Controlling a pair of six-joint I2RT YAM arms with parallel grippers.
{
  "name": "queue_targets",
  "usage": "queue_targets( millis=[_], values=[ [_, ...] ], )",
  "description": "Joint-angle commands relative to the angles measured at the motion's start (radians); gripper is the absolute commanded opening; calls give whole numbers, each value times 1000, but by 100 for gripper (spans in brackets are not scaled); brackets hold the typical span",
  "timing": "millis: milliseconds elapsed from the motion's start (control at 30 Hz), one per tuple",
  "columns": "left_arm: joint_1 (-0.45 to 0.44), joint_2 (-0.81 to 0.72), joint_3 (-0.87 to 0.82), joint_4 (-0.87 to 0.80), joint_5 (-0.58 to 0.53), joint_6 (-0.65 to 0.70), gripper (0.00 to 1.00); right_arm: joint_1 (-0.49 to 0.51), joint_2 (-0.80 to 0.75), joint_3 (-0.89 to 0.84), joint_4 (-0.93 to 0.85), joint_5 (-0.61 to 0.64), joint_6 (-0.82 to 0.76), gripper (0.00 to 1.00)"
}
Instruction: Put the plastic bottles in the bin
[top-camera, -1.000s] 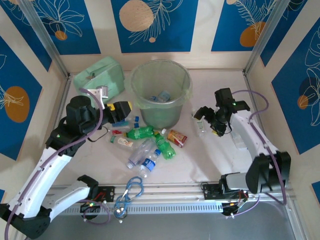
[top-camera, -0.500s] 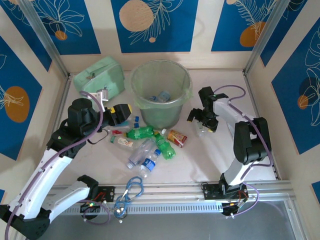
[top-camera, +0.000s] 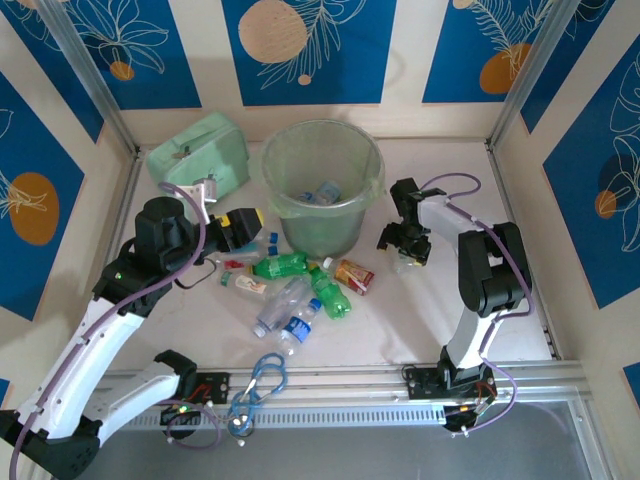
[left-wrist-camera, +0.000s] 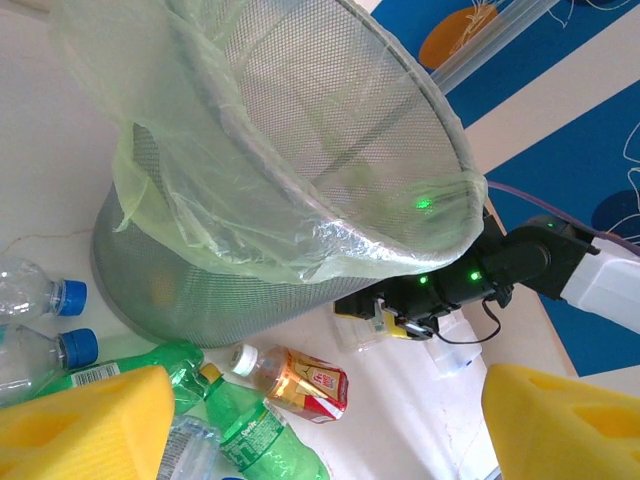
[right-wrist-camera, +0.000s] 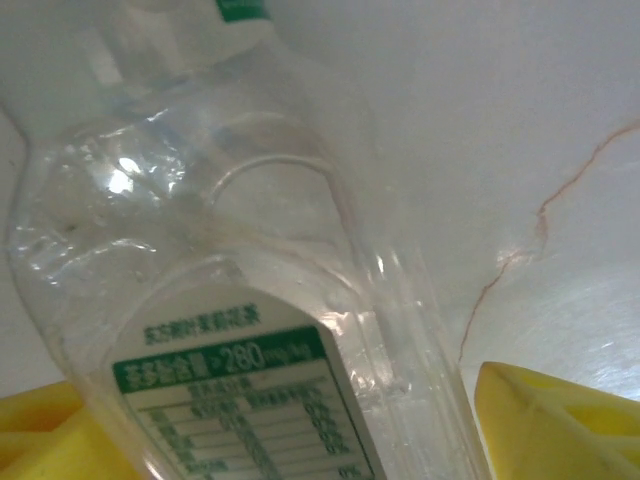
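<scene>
Two right fingers (right-wrist-camera: 560, 420): yellow pads flank a clear bottle (right-wrist-camera: 250, 300) lying on the white tabletop (right-wrist-camera: 500, 120); whether they already pinch it cannot be told.
Left fingers (left-wrist-camera: 80, 430): spread wide with nothing between them, poised over the loose bottles (left-wrist-camera: 250, 445) beside the bin (left-wrist-camera: 230, 290).
Step in hand: judged a pick-up, with the right arm taking the lone bottle to the right of the bin.
Next move: likely calls for a firm squeeze, a lift clear of the rim, then a carry leftward over the opening before letting go.
Overhead view: places that bottle apart from the heap; a green bottle (top-camera: 280, 265) and others lie in front of the bin, and a few bottles (top-camera: 325, 192) are already inside.
Right wrist view: brings up the bottle's green-and-white label, unreadable from above.
Left wrist view: shows the bin's mesh wall under its pale-green liner.
</scene>
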Motion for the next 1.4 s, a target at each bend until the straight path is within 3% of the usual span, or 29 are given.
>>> queue_targets(
  millis=[0,467,867,1067,1367],
  values=[
    [11,-12,-8,7,17,-8,80,-2,-32,-35,-6,23,6,75],
    [11,-3,0,17,33,-8,81,-43,-288,-156,6,-29,41,63],
    [11,9,33,58,94,-20,84,-46,-735,-86,-85,-149,41,60],
    [11,68,66,196,244,-72,88,60,-830,49,-33,-266,24,58],
    [-10,234,199,361,374,-133,93,358,-763,171,112,-200,-12,58]
  ],
)
